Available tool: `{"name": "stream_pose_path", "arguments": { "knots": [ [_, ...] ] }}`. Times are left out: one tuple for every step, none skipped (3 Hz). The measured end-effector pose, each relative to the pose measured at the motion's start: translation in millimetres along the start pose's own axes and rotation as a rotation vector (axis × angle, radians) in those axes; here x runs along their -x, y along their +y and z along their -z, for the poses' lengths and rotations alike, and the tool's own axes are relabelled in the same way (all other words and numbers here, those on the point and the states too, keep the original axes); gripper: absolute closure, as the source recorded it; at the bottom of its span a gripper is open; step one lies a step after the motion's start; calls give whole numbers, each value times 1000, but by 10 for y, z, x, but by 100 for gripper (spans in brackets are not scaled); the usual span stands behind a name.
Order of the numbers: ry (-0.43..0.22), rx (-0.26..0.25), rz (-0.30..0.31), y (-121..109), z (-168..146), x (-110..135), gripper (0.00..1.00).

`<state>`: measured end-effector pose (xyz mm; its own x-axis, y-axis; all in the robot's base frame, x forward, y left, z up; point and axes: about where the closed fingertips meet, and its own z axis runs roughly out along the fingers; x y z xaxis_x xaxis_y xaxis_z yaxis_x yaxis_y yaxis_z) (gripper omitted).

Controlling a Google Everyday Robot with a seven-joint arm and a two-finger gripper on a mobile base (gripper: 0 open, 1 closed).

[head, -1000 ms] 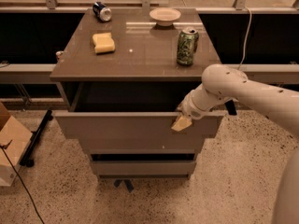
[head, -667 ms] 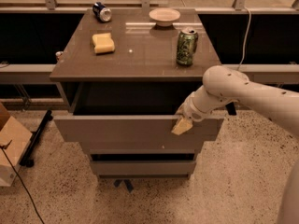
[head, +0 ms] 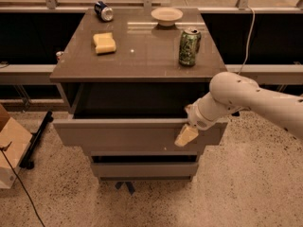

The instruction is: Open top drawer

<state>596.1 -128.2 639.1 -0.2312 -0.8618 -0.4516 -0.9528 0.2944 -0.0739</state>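
Gripper [head: 186,135] on my screen at the right end of the top drawer [head: 123,136], over its front edge, clamped or loose I cannot tell, drawer standing partway out beneath the cabinet top [head: 142,63], green can [head: 189,47], yellow sponge [head: 104,43], bowl [head: 166,15] on it.

The top drawer [head: 132,137] is grey-brown, wide and low. It has a flat front with no handle. It is open, sticking out toward 6 o'clock, and it sits level. Its dark inside shows. The gripper [head: 187,132] is on the front's top edge, at the 3 o'clock end.
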Motion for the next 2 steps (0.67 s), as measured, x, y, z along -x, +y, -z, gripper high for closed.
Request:
{"name": "stream_pose_path", "arguments": {
  "knots": [
    [0,0,0,-13,-1,0,0],
    [-2,13,-50,339,95,-53,0]
  ]
}}
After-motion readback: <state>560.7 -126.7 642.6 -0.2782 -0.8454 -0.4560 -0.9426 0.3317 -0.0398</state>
